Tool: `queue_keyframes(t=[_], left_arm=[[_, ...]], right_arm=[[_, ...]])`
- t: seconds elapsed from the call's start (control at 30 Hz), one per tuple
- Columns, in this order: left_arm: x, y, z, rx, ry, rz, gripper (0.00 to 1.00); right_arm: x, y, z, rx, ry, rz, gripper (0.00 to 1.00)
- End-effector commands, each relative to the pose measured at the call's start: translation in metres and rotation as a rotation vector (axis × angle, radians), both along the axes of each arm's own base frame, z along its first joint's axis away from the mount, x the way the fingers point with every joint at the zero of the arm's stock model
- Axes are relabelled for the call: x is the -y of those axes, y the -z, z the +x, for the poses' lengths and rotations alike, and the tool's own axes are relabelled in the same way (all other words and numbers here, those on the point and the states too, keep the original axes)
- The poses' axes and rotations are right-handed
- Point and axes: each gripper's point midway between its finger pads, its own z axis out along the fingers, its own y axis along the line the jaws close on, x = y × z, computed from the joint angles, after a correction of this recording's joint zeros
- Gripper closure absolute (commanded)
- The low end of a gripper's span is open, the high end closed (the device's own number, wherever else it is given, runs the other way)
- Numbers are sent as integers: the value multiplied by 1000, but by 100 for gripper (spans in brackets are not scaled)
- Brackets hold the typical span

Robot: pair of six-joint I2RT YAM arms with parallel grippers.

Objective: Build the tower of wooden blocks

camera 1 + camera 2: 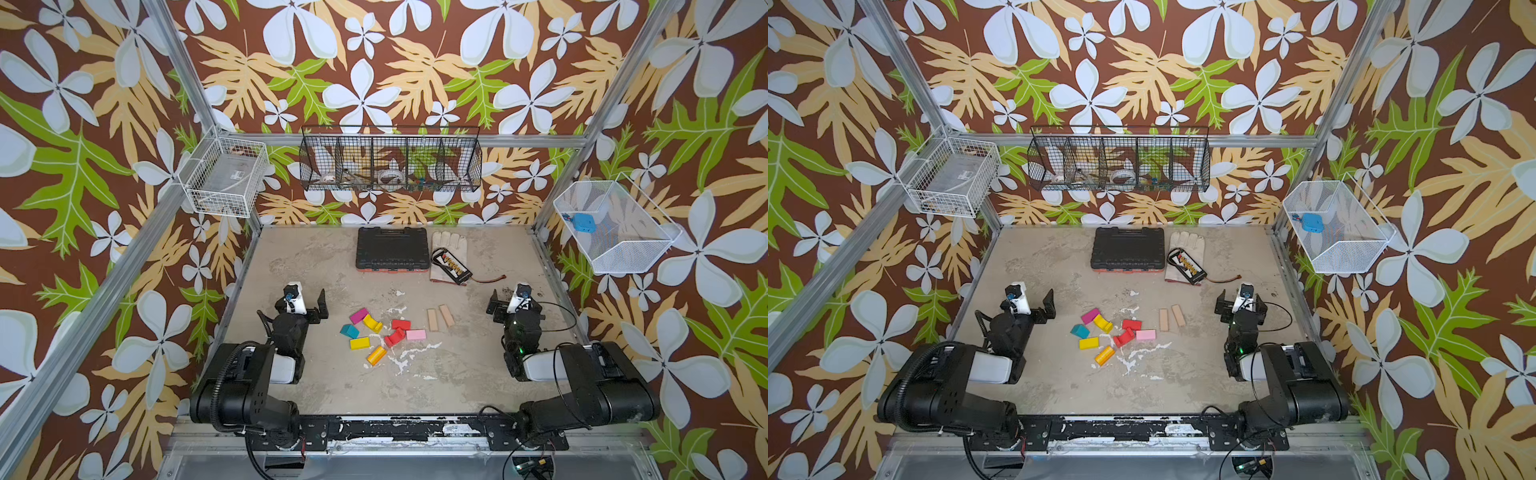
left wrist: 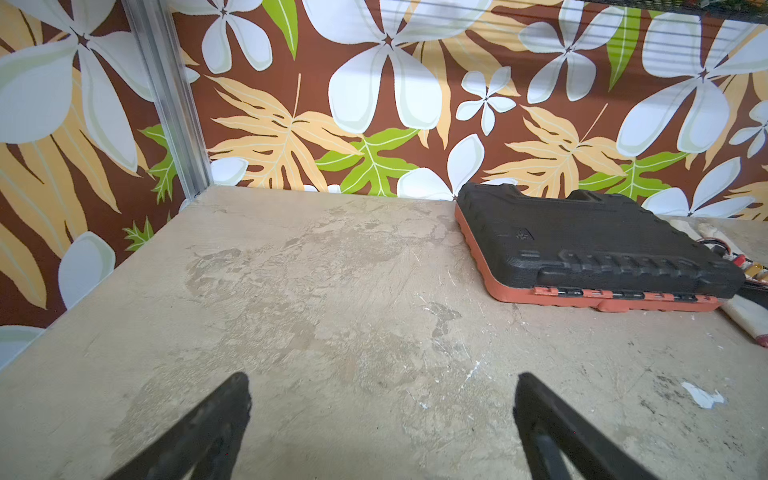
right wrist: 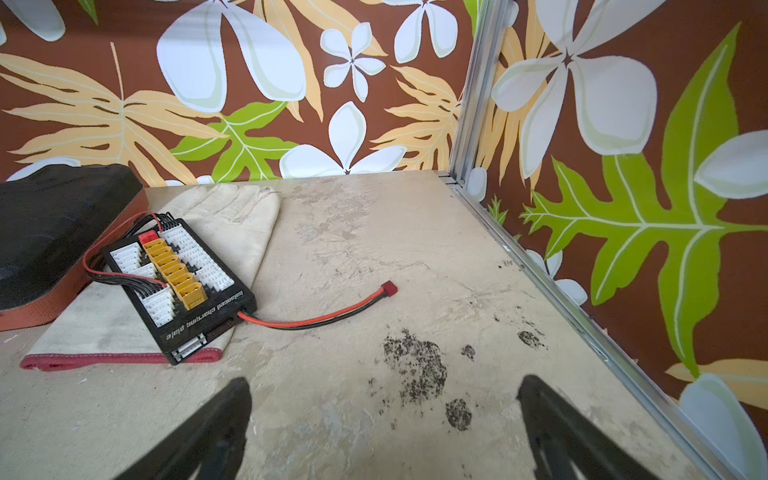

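Table (image 1: 415, 386): mottled beige, with white flecks at the middle.
Orange piece (image 1: 376, 355): half-round and the nearest block, lying on the table at the front of a loose mid-table cluster.
Yellow brick (image 1: 360, 343): just behind the orange piece.
Red arch (image 1: 394, 338): right of the yellow brick and just beside the pink brick (image 1: 416, 335).
Teal piece (image 1: 350, 331): at the left edge of the cluster.
Red brick (image 1: 400, 324): directly behind the red arch.
Yellow arch (image 1: 372, 323): left of the red brick, close to the magenta brick (image 1: 359, 316) at the rear of the cluster.
Planks (image 1: 433, 320): two tan planks side by side, right of the cluster and apart from it.
Left gripper (image 2: 383, 380): jaws spread wide with nothing between them, over bare table left of the cluster and clear of it.
Right gripper (image 3: 385, 383): jaws spread wide with nothing between them, over dark-speckled table right of the planks.
Case (image 1: 392, 249): black lid on an orange base, closed, by the back wall.
Glove (image 1: 449, 243): pale, lying flat and touching the right side of the case.
Charging board (image 3: 178, 286): resting on the glove, with a red-black lead trailing onto the table.
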Motion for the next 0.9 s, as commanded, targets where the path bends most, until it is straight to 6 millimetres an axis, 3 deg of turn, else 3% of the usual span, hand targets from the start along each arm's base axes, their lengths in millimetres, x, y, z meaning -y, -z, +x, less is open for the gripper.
queue_keyframes(t=[0.0,0.73,0.87], left_arm=[[0,-2,1,8,-1,-2,0],[-1,-4,0,14,-2,-2,0],[-9,-25,5,-19,-52,-24,0]], right_arm=[[2,-3,0,14,12,3,0],[2,-3,-1,15,12,3,0],[4,-17,-2,32,31,-5,0]])
